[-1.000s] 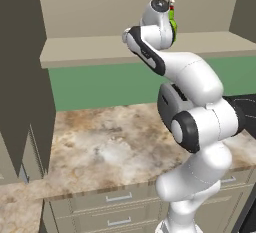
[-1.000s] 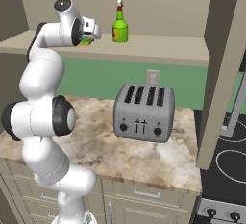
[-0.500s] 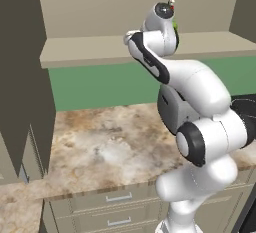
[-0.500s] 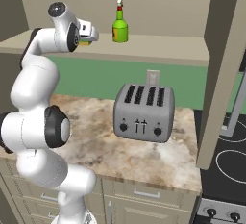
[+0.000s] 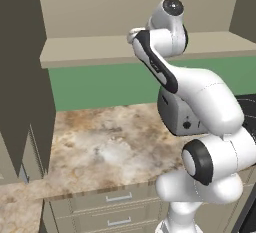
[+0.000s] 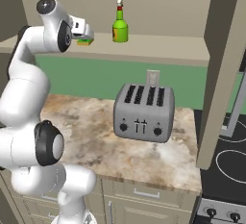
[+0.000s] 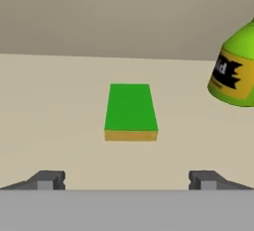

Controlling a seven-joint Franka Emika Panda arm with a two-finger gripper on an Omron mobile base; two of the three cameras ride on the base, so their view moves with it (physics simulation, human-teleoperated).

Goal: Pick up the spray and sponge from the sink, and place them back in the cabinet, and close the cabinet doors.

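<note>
1. Jaws (image 7: 126, 180) wide apart, holding nothing; sponge (image 7: 131, 111) lies flat on the cabinet (image 6: 158, 50) shelf at 12 o'clock, clear of both tips.
2. Spray (image 7: 237, 69) stands at 2 o'clock, near the sponge, not touching.
3. Judgement: pull straight back off the shelf before swinging to the doors.
4. Right base view adds the toaster (image 6: 143, 112) on the bench (image 6: 91, 136).

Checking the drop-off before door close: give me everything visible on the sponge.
The sponge is a small flat rectangular block, bright green on top over a thin yellow layer along its near edge. It lies flat, green side up, on the beige cabinet shelf, apart from the spray to one side of it. The gripper stands open just short of it, fingertips clear; nothing touches it but the shelf. In the right base view it sits beside the hand, partly hidden.
</note>
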